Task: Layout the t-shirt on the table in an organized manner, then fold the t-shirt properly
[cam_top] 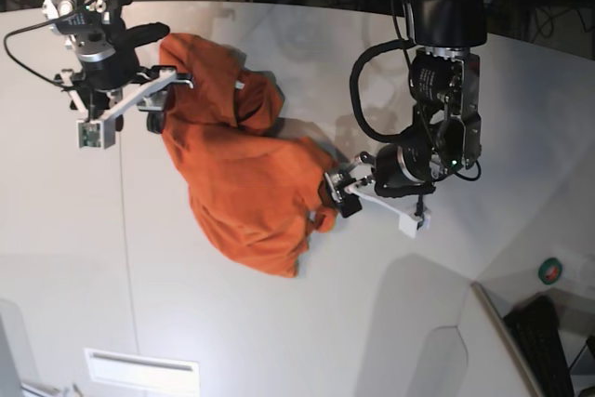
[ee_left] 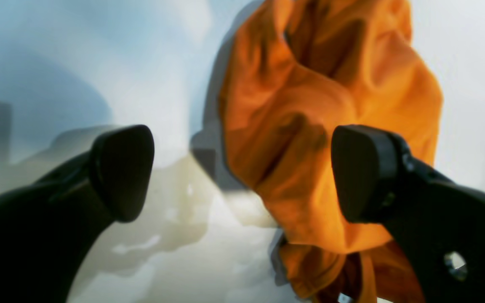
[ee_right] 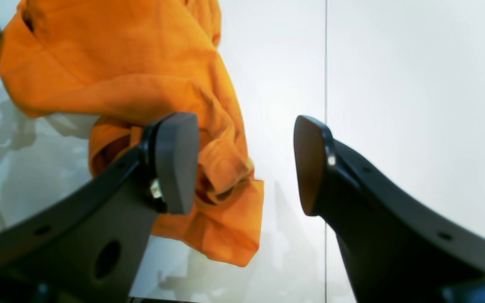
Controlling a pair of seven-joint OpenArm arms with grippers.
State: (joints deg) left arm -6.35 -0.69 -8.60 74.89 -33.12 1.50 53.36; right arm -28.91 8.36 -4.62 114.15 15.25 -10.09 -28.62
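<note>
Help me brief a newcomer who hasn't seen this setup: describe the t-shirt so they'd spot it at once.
Start from the white table that fills the base view. Near its middle, between the two arms, lies a crumpled heap of cloth: the t-shirt. It is the only orange thing there, bunched rather than spread flat, with the open left gripper at one edge and the open right gripper at the other.

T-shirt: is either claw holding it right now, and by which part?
Nothing held. Left claw and right claw both stand open beside the crumpled t-shirt.
</note>
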